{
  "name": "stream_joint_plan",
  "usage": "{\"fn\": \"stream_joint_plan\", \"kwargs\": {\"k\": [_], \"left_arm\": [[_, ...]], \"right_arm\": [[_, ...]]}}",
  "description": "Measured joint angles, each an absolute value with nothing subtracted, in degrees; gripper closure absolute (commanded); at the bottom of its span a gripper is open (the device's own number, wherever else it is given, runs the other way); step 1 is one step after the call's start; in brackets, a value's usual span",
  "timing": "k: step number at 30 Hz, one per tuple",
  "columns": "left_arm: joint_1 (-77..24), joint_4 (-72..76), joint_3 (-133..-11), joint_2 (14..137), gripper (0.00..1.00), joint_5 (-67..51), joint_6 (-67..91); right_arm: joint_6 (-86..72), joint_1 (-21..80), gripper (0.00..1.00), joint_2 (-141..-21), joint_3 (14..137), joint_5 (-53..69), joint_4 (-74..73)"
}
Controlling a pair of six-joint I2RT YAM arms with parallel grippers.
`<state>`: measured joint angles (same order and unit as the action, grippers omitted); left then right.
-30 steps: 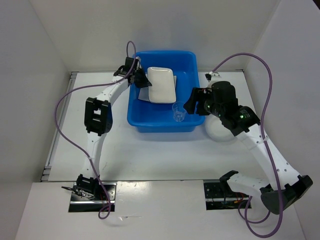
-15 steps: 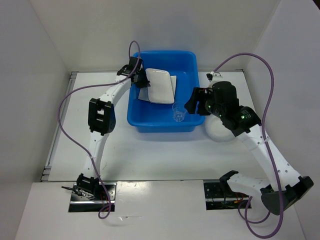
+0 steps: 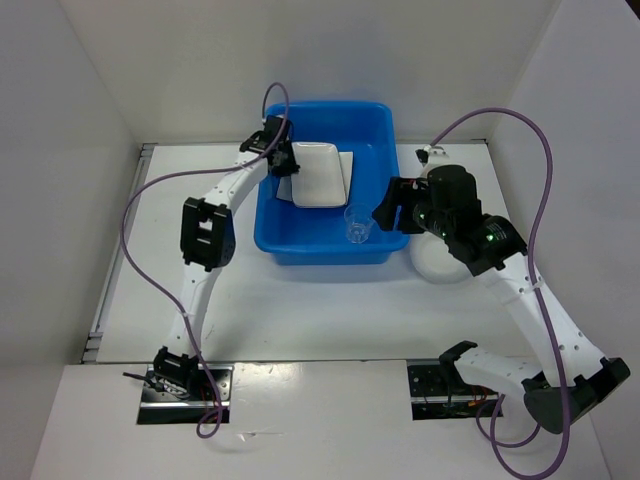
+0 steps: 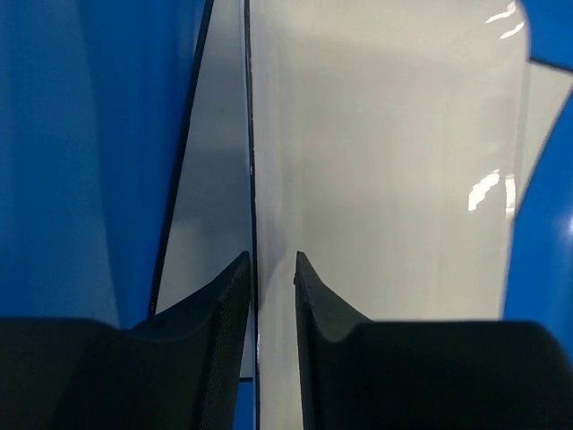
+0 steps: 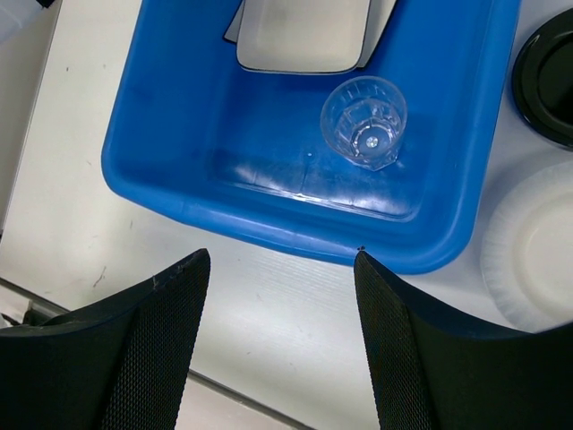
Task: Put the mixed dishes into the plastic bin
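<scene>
The blue plastic bin (image 3: 376,150) stands mid-table. In it lie the white rounded-rectangle plate (image 3: 320,172) on the flat square plate (image 3: 347,164), and the small clear cup (image 3: 357,223) stands near the front right corner. My left gripper (image 3: 284,160) is opening at the white plate's left rim (image 4: 385,161); the square plate (image 4: 210,179) shows beneath it. My right gripper (image 3: 390,206) is open and empty by the bin's right wall. In the right wrist view my right gripper (image 5: 282,255) is over the table, with the cup (image 5: 363,121), the black round plate (image 5: 548,76) and the translucent dish (image 5: 533,246).
The translucent dish (image 3: 438,262) lies on the table right of the bin, partly under my right arm. The black plate is hidden by that arm in the top view. White walls close in the table at the back and sides.
My left gripper has moved down a little and begun to open at the white plate, which lies over the square plate. My right arm has barely shifted.
</scene>
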<state>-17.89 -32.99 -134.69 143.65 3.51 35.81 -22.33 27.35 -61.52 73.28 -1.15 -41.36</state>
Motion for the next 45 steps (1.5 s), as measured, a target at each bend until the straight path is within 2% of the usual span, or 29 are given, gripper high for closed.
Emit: {"fn": "stream_joint_plan", "kwargs": {"k": [2,4,8,12,13,19,22,28,36,45], "left_arm": [[-18.55,-33.45,-134.69,144.24,0.61,5.5,34.81],[-19.25,-33.61,-134.69,144.79,0.61,7.46,33.85],[-19.97,-34.41,-134.69,144.94,0.54,9.08,33.15],[-20.27,-34.7,-134.69,144.94,0.35,10.41,32.73],[-20.47,-34.61,-134.69,144.9,0.26,10.61,32.62],[-21.26,-34.54,-132.25,138.65,0.12,11.16,31.64],[-20.86,-33.26,-131.81,130.87,0.08,10.46,31.03],[-20.75,-27.51,-130.65,112.92,0.06,9.17,28.25],[-20.95,-20.71,-108.25,88.18,0.03,6.87,27.0],[-20.95,-22.22,-90.94,79.42,0.0,8.67,26.57]], "right_arm": [[-21.96,27.35,0.29,-61.52,73.49,-1.26,-41.65],[-21.61,27.35,0.29,-61.52,73.91,-1.39,-41.87],[-20.91,27.35,0.29,-61.52,75.0,-1.61,-42.06],[-20.45,27.35,0.29,-61.54,75.2,-2.26,-42.06],[-20.45,27.35,0.29,-61.6,75.31,-2.79,-42.13],[-20.97,23.92,0.29,-64.71,77.6,-5.17,-41.82],[-21.28,20.99,0.29,-67.85,77.62,-5.04,-41.15],[-22.68,15.84,0.29,-75.33,77.84,-6.26,-39.35],[-26.96,-2.28,0.29,-84.49,74.91,-6.46,-38.3],[-28.29,-10.04,0.3,-85.08,66.02,-8.88,-43.05]]}}
